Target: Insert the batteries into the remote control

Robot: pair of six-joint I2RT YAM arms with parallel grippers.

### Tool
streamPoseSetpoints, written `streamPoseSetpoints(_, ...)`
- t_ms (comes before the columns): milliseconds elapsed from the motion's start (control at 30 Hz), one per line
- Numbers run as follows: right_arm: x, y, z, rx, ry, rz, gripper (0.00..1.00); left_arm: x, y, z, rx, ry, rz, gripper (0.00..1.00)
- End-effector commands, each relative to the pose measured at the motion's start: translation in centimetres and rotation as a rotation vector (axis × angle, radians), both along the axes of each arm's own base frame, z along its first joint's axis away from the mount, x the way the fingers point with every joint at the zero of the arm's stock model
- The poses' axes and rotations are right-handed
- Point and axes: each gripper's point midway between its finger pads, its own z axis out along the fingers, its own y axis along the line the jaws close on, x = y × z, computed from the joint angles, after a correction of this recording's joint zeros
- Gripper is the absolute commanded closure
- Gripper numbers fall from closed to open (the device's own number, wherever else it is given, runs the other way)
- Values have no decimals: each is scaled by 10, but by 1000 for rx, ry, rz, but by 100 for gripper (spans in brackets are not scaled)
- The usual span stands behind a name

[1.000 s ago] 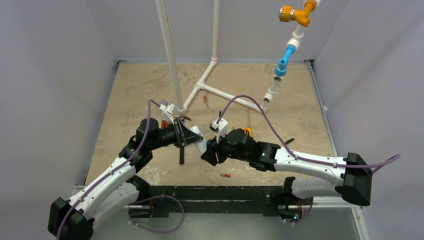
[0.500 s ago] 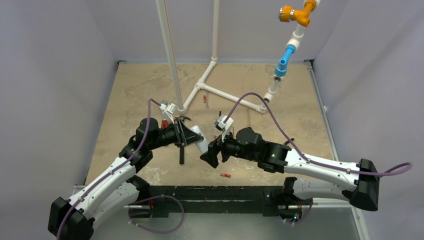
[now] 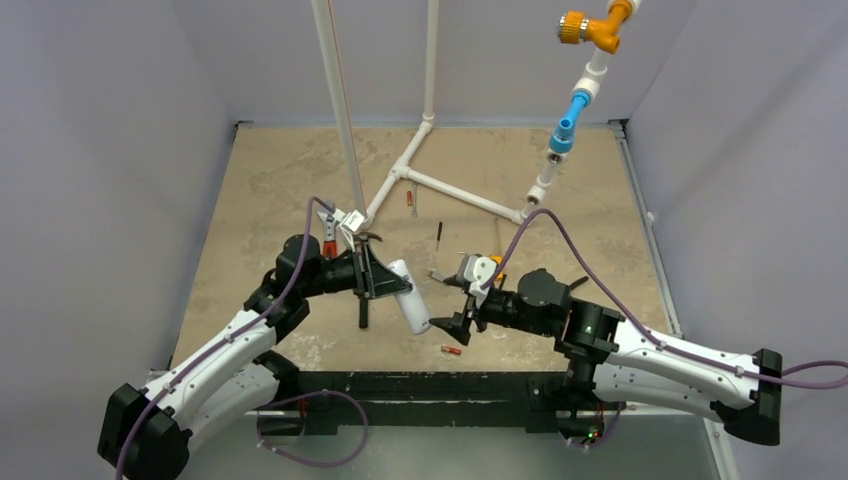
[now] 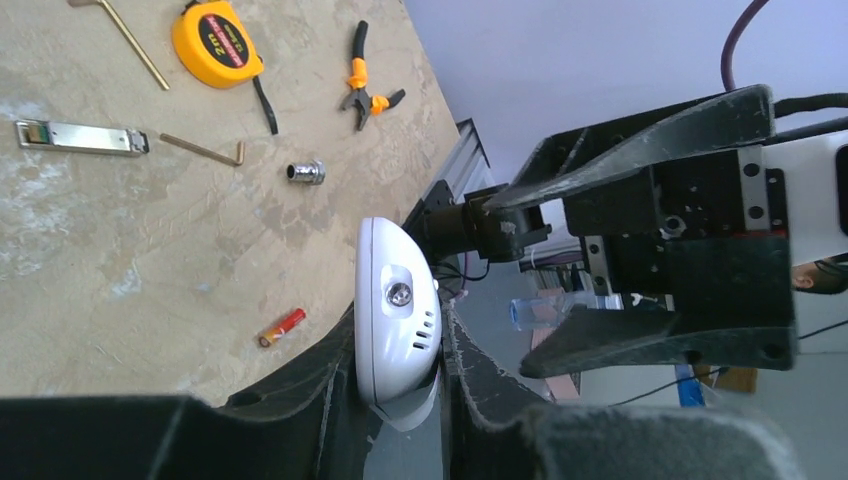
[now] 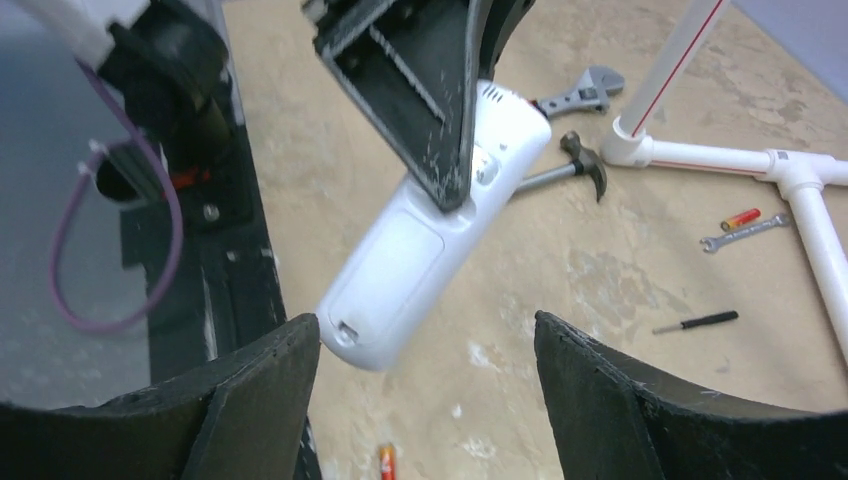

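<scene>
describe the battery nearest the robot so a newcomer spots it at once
Start at the tan table's near edge, on the robot's side. Just in from it, nearer than the white remote control in the left gripper, lies the near battery, a tiny orange-red cylinder. It lies alone; the other battery is far back beside the white pipe frame.

Soft, even light falls from overhead. In the top view the counter (image 3: 270,190) is uniformly bright, my arms cast only faint, short shadows on it, and the pale walls show no glare. From my left wrist, my left claw (image 4: 400,385) is a dark, out-of-focus mass along the bottom edge, while the counter beyond is crisp. The remote control (image 4: 395,300) carries a mild sheen. From my right wrist, my right claw (image 5: 425,325) is likewise blurred and shadowed, and the remote's white shell looks nearly washed out.
</scene>
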Motion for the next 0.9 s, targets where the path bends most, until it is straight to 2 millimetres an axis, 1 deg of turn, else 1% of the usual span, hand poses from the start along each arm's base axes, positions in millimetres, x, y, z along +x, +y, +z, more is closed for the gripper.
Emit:
streamPoseSetpoints(0, -16, -11, -10, -102, -184, 154, 26, -15, -7, 14, -60, -67, -113, 100)
streamPoseSetpoints(133, -30, -14, 0, -72, -304, 257, 30, -18, -7, 9, -53, -56, -129, 100)
streamPoseSetpoints(267, -47, -10, -1, -52, -398, 386, 36, -22, -11, 7, -62, -40, -154, 100)
streamPoseSetpoints(400, -54, -2, -5, -34, -440, 454, 44, -26, -14, 9, -79, -41, -172, 100)
streamPoseSetpoints(533, -54, 5, -14, -62, -446, 483, 49, -28, -15, 11, -85, -47, -187, 100)
streamPoseSetpoints(833, -52, 14, -29, -120, -448, 503, 54, -29, -18, 13, -93, -41, -200, 100)
streamPoseSetpoints(867, -51, 17, -26, -111, -460, 494, 55, -29, -19, 14, -97, -41, -203, 100)
